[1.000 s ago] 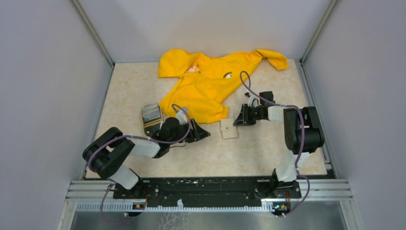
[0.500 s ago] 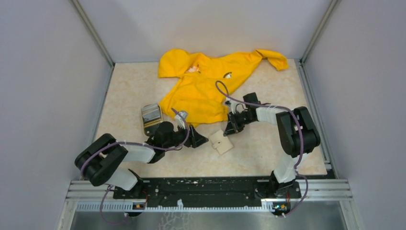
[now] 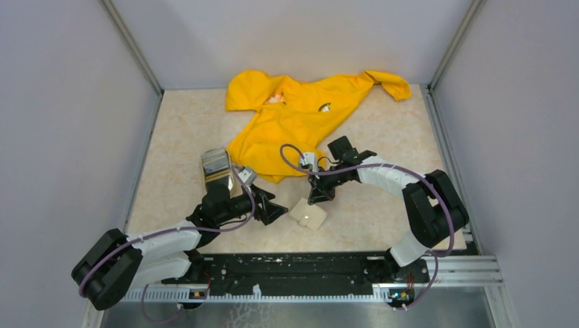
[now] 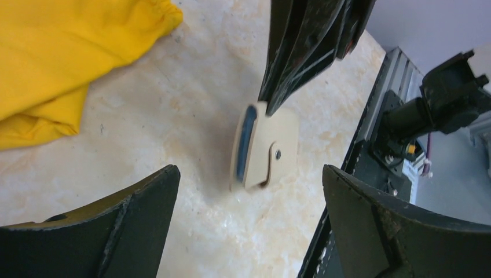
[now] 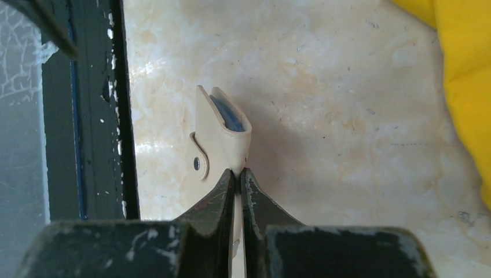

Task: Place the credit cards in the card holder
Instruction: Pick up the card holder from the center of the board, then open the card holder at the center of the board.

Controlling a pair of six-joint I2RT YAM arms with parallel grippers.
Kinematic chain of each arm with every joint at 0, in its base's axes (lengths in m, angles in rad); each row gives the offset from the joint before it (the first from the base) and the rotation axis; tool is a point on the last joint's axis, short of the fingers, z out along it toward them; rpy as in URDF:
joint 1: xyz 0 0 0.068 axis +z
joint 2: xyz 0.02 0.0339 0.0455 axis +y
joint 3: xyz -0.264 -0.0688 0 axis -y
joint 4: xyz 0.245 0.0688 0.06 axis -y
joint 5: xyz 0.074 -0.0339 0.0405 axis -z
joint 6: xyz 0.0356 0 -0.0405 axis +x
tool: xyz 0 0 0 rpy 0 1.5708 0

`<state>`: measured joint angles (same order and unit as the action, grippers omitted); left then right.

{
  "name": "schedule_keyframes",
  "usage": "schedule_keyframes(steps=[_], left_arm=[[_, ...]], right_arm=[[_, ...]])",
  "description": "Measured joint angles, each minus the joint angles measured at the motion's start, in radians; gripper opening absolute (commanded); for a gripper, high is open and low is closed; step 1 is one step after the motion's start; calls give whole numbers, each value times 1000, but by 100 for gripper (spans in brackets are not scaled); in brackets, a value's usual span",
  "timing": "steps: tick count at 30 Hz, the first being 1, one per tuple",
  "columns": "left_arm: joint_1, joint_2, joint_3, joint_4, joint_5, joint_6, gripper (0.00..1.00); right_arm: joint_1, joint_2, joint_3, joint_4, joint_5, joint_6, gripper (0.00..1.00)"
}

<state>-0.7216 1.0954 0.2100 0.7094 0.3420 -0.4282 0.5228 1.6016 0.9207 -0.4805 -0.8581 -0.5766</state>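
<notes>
Both jaws are by the card holder (image 5: 217,139): I see my right jaws pinch its edge tight, and my left jaws are wide open, holding nothing.

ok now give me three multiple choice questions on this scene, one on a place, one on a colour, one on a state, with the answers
1. Where does the yellow jacket lie?
A. against the arm bases
B. on the far half of the table
C. draped over the left arm

2. What colour is the outside of the card holder?
A. tan
B. black
C. red

3. How is the right pincer?
A. wide open
B. shut on the card holder's edge
C. shut on the jacket

Answers:
1 B: the jacket spreads out near the back wall.
2 A: both wrist views show a tan face with a blue inside.
3 B: its fingers meet on the holder's rim.
</notes>
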Motion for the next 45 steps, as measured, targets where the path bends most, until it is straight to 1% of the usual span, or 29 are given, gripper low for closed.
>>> schedule_keyframes(steps=[4, 8, 13, 16, 22, 24, 25, 28, 29, 32, 33, 34, 37, 40, 42, 44, 45], left_arm=[[0, -29, -47, -11, 39, 37, 98], [0, 4, -63, 26, 108, 38, 98], [0, 154, -39, 117, 222, 19, 97], [0, 271, 3, 186, 298, -8, 92], [0, 461, 68, 355, 409, -88, 68], [0, 504, 89, 393, 427, -114, 58], [0, 517, 96, 405, 432, -124, 49], [0, 552, 118, 435, 445, -147, 3], [1, 561, 124, 440, 449, -158, 0], [1, 575, 126, 447, 446, -167, 0], [1, 575, 126, 447, 439, -177, 0], [1, 575, 124, 447, 426, -187, 0], [1, 575, 116, 449, 378, -238, 0], [2, 571, 92, 445, 317, -312, 0], [1, 565, 82, 433, 285, -348, 0], [-5, 550, 79, 417, 247, -373, 0], [-10, 538, 79, 407, 227, -380, 0]], right_arm=[[6, -101, -44, 13, -11, -69, 0], [15, -200, -102, 31, -43, -157, 0], [19, -243, -122, 29, -61, -233, 0], [19, -243, -122, 24, -71, -267, 0], [30, -245, -122, 18, -85, -303, 0], [32, -246, -122, 15, -87, -307, 0], [33, -246, -122, 15, -87, -310, 0], [34, -246, -122, 15, -88, -313, 0], [34, -246, -122, 14, -85, -313, 1], [35, -246, -122, 4, -69, -303, 25], [36, -246, -122, 5, -61, -293, 35], [37, -247, -122, 8, -49, -286, 40], [39, -268, -122, 0, 0, -288, 50], [39, -334, -123, -14, 11, -341, 61], [39, -383, -130, -29, -17, -418, 62], [39, -420, -152, -63, -61, -533, 59], [41, -426, -167, -87, -78, -589, 56]])
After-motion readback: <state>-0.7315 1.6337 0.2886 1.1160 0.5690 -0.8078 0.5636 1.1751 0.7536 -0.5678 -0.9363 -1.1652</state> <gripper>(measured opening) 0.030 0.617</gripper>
